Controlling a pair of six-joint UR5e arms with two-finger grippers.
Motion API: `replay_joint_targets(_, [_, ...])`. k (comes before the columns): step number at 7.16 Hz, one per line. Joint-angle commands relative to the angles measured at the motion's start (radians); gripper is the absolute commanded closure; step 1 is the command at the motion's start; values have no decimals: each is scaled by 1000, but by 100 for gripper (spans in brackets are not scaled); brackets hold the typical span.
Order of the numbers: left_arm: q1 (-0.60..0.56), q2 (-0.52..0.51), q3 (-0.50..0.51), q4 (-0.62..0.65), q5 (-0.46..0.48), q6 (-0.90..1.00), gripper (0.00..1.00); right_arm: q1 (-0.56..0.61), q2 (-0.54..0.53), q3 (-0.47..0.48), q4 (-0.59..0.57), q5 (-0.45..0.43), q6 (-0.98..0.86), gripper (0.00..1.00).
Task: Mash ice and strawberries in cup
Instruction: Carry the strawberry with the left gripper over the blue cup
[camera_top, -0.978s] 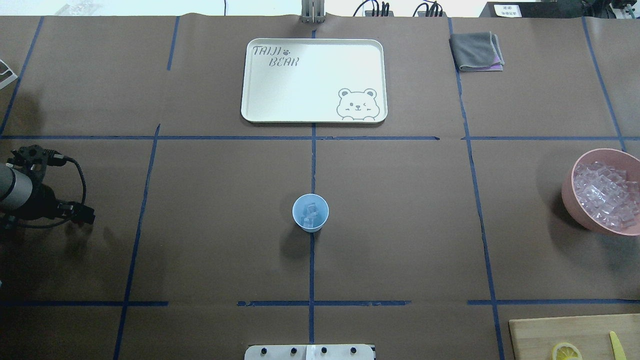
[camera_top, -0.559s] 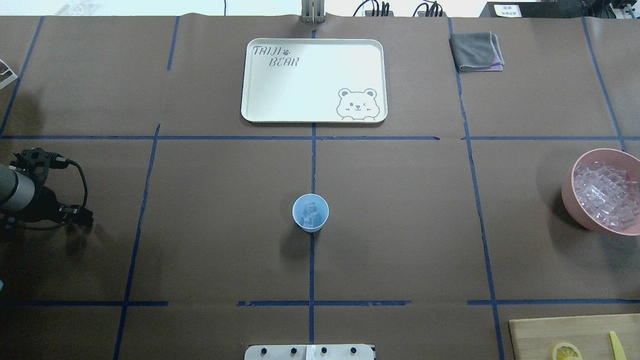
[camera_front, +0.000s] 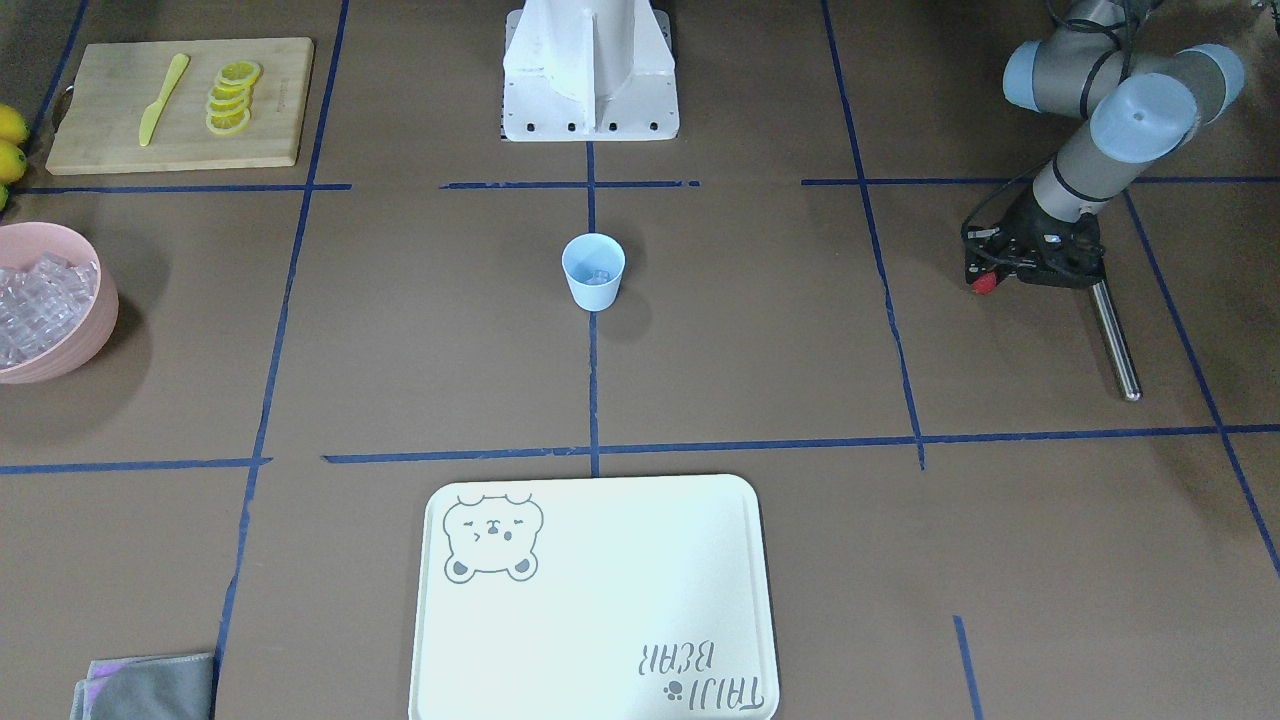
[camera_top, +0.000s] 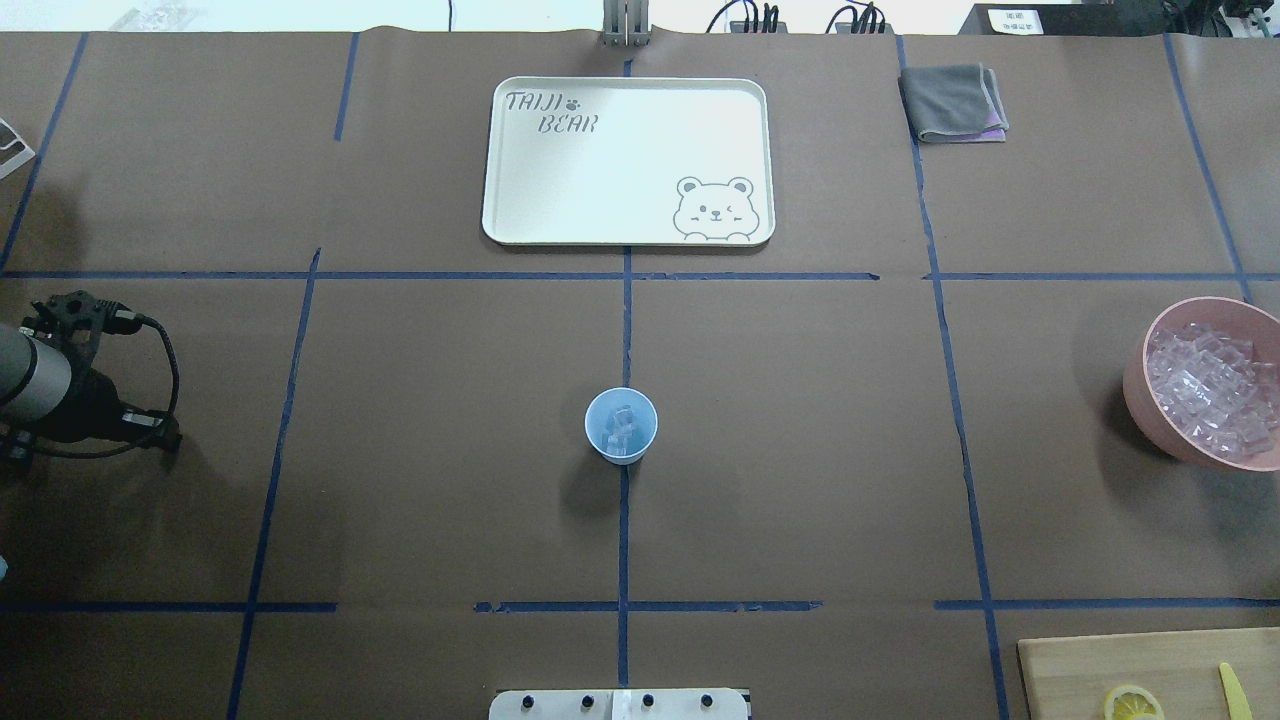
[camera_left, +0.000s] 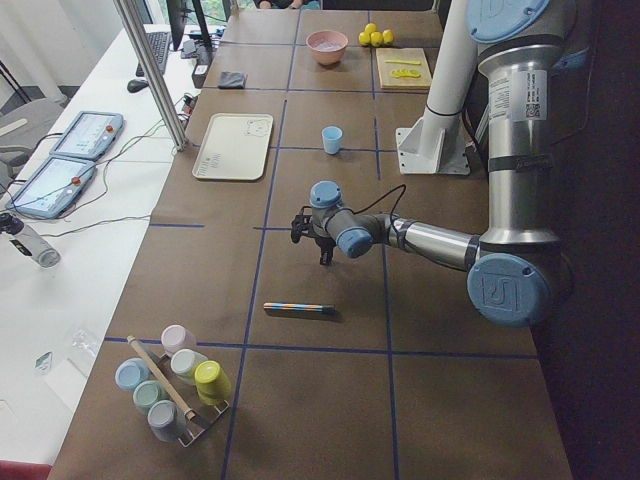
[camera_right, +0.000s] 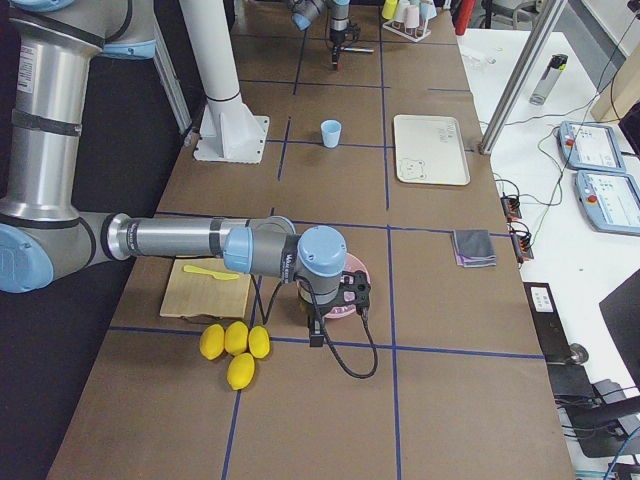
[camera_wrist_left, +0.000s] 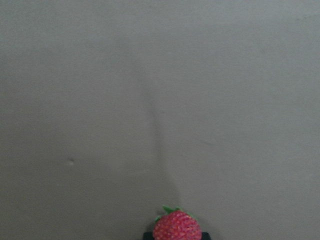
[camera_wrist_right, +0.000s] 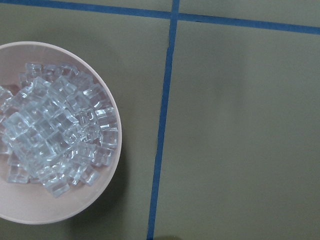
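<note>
Left hand (camera_front: 982, 278) clamped berry (camera_wrist_left: 177, 227), well off cup (camera_front: 593, 290).
I judged: centre above it, release low onto ice (camera_top: 622, 432). Right hand (camera_right: 315, 338): couldn't tell.

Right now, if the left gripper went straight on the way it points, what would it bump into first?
Probably just the bare brown table covering. The left gripper, holding the strawberry, points down, and its wrist camera shows nothing else ahead. Depth is hard to judge.

Silver tubular left arm (camera_left: 430, 240), pale-blue round joint caps (camera_front: 1140, 115), logo (camera_left: 503, 292) on one cap, black wrist housing (camera_top: 72, 412), looping black cable (camera_top: 176, 370), white pedestal base (camera_front: 590, 70) with dark bolts (camera_front: 571, 127), printed label (camera_left: 533, 95)
</note>
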Motion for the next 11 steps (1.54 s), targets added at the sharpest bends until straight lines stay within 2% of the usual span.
replay_joint_targets(1, [-17,-9,-59,9,1,1,100,0,1,4,0,2,2,1])
replay_joint_targets(3, [-32,-79,-131,170,1,-1,99,0,-3,22,2,0,-3,1])
replay_joint_targets(5, [-26,-293,-180,459,4,-25,99,0,-14,30,2,2,0,1])
replay_joint_targets(7, [67,-523,-182,653,9,-224,99,0,-13,28,2,3,0,1])
replay_joint_targets(9, [212,-671,-167,718,117,-361,99,0,-13,27,2,3,-1,1])
replay_joint_targets(11, [251,-803,-72,724,145,-444,99,0,-10,27,2,3,-1,1])
